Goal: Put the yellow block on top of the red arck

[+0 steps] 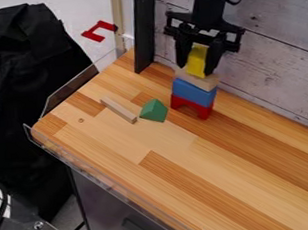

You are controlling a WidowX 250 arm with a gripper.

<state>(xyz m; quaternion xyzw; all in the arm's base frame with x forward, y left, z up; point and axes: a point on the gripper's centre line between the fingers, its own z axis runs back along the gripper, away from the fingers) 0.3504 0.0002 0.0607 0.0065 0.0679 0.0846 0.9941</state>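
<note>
Here the yellow block (197, 60) is clamped in the gripper (196, 69), and the stack (194, 90) on the red arch (202, 110) could be toppled by a crooked release!

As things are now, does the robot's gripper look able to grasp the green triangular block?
Probably not directly: the gripper has the yellow block between its fingers and would have to release it first. Otherwise the way seems free, as nothing covers the green triangular block.
</note>
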